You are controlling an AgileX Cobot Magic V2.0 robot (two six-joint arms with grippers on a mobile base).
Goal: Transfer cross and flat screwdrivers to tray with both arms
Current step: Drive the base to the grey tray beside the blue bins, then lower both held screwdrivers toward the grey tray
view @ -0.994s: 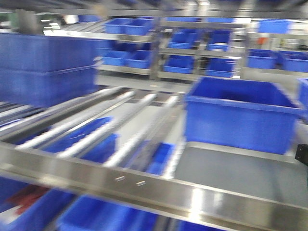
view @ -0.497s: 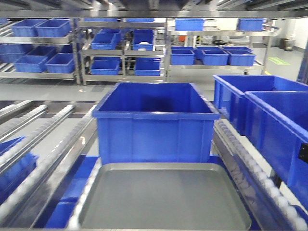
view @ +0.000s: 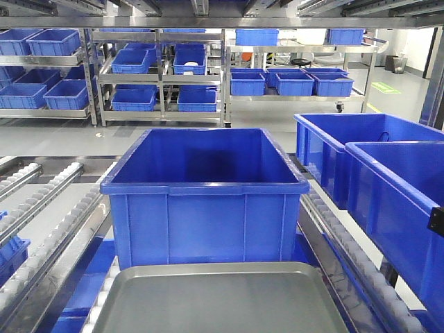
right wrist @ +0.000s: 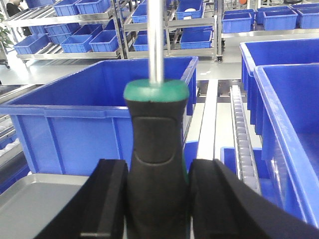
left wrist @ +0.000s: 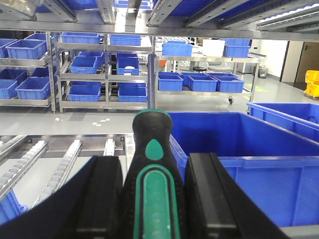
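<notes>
Left claw (left wrist: 154,167) clamps the left screwdriver (left wrist: 152,134) by its handle, butt pointing ahead; right claw (right wrist: 158,168) clamps the right screwdriver (right wrist: 156,129), shaft ahead, grey tray (right wrist: 35,204) low to its left.

1. The left screwdriver (left wrist: 152,194): black handle, green inlay with a green teardrop spot above it.
2. The right screwdriver (right wrist: 156,149): black handle, green collar, silvery shaft.
3. The tray (view: 222,302): plain matt grey.
4. The bins (view: 205,208): solid blue (on the far shelves too).
</notes>
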